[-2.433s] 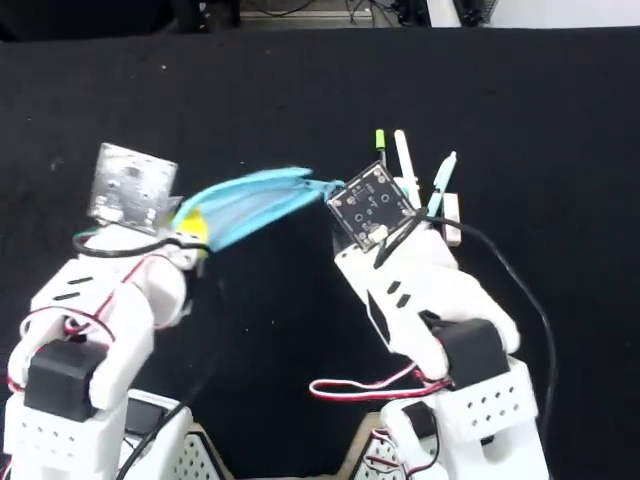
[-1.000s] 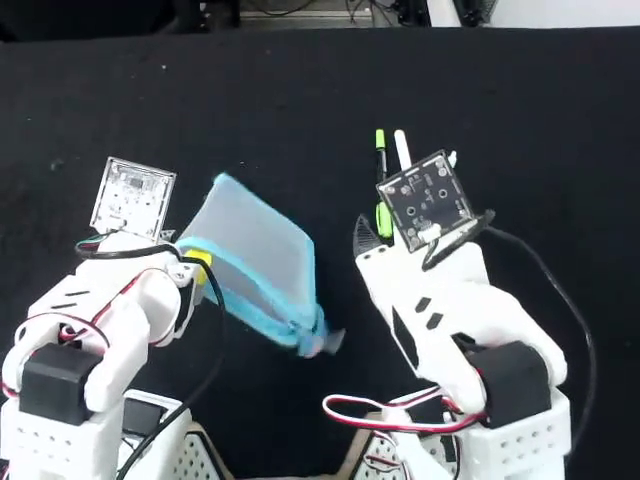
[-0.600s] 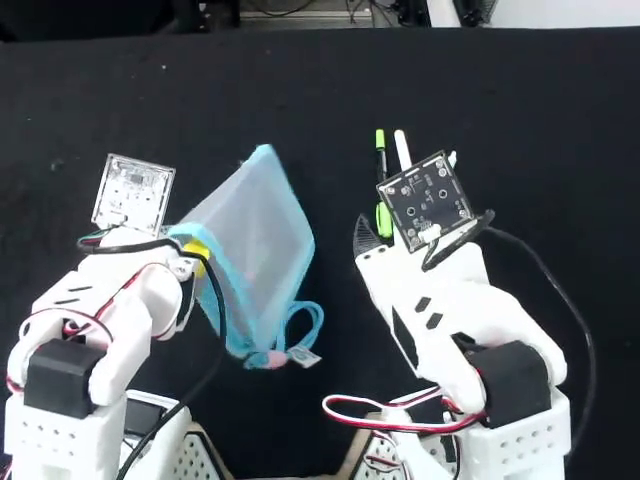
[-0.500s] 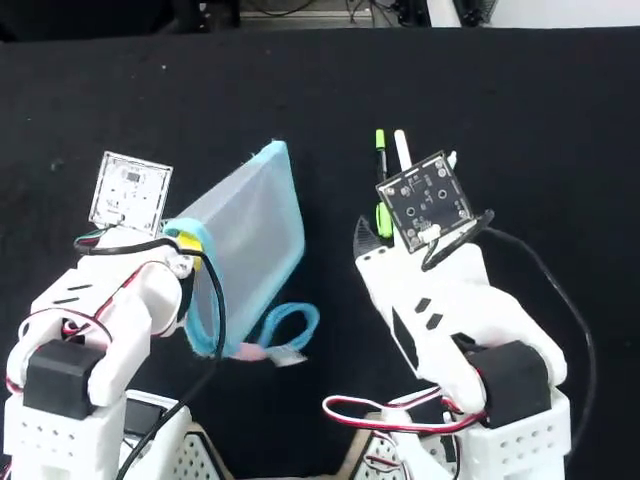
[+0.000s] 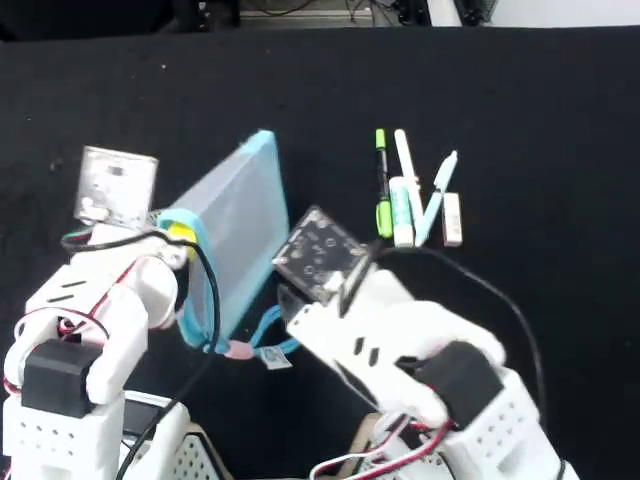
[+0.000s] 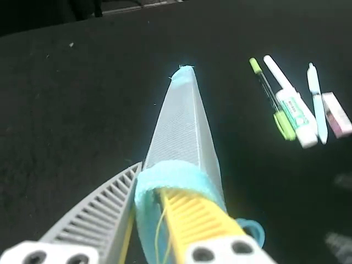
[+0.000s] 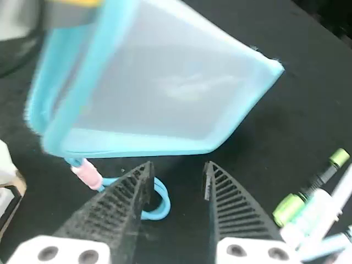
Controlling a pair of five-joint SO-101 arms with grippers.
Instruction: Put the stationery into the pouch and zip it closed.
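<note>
Over the black table (image 5: 540,110) I have the pouch (image 5: 235,230) held up edgewise, the left gripper (image 6: 149,175) clamped on its blue rim. The right gripper (image 7: 177,175) hangs partly open just beside the pouch's lower edge (my right wrist view gives that gap). Overhead, the stationery (image 5: 410,195) lies in a row, well apart from the pouch. The pink zipper pull (image 7: 87,175) dangles.

Pouch (image 5: 235,235) sits left of tabletop (image 5: 520,90) centre, standing on edge, one corner toward the far edge. Its near end is in the left gripper (image 6: 151,173). The strap loop (image 5: 268,330) hangs from that end toward the near edge, well above the tabletop. The right gripper (image 7: 176,168) is just right of the pouch, over the loop. Right of centre and well apart from the pouch lie, left to right, pen (image 5: 382,185), marker (image 5: 403,195), slim pen (image 5: 438,195) and eraser (image 5: 452,218).
</note>
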